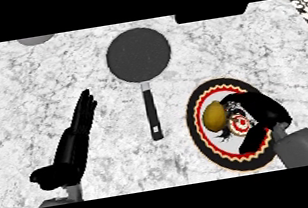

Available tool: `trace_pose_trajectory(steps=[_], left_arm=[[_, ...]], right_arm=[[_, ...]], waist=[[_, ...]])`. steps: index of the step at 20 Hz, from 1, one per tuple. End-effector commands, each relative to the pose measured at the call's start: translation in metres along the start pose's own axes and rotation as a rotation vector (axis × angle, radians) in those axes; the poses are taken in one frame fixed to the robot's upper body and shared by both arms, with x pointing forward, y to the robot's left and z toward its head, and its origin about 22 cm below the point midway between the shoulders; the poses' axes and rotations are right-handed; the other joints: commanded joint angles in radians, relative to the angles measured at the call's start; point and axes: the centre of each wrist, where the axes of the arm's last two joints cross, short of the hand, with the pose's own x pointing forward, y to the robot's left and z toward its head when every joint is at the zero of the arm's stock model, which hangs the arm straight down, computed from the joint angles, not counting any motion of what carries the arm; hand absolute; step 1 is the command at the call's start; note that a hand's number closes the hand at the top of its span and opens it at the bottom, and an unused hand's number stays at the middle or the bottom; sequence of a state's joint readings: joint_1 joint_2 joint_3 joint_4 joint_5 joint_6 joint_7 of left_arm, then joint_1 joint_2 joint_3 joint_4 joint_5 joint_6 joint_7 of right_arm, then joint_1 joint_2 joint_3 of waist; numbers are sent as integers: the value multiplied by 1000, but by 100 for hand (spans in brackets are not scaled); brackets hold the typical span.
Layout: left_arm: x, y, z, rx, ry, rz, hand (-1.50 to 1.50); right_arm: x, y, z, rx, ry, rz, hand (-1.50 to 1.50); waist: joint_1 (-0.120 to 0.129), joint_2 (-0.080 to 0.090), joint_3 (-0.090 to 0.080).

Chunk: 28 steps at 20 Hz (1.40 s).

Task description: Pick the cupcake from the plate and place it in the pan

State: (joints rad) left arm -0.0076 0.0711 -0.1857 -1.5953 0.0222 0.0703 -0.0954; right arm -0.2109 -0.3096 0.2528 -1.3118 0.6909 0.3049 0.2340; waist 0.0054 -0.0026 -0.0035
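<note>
A yellow-brown cupcake sits on the patterned red, black and white plate at the right of the counter. My right hand lies over the plate with its fingers curled round the cupcake's right side. The dark round pan stands at the upper middle, its black handle pointing toward me, nothing in it. My left hand rests open at the left, fingers straight and pointing up the counter, away from both pan and plate.
The marble counter spreads around the pan and plate. A grey rounded object shows at the top left edge and a black block at the top right. Patterned tile borders both upper corners.
</note>
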Motion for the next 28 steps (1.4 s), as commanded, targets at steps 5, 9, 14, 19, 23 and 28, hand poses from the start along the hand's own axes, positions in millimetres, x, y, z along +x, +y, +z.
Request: trace_pose_trajectory(steps=[5, 9, 14, 19, 23, 28], left_arm=[[5, 0, -5, -7, 0, -3, 0], [-13, -6, -6, -8, -4, 6, 0], [-6, -1, -5, -4, 13, -9, 0], [2, -14, -12, -114, -41, 6, 0], [1, -23, -17, -149, -38, 15, 0], [5, -28, -25, -185, -27, 11, 0]], right_arm=[[17, 26, -15, 2, -39, 125, 150], [7, 5, -12, -69, -52, 102, 150], [72, 23, -25, -208, -52, 86, 150], [160, 5, -33, -309, 20, 53, 150], [201, -22, -32, -505, 90, 36, 150], [255, -49, -23, -782, 140, 52, 150]], waist=[[-1, 2, 4], [-4, 2, 3], [3, 3, 3], [147, 21, 1], [178, 23, -1], [194, 20, -2]])
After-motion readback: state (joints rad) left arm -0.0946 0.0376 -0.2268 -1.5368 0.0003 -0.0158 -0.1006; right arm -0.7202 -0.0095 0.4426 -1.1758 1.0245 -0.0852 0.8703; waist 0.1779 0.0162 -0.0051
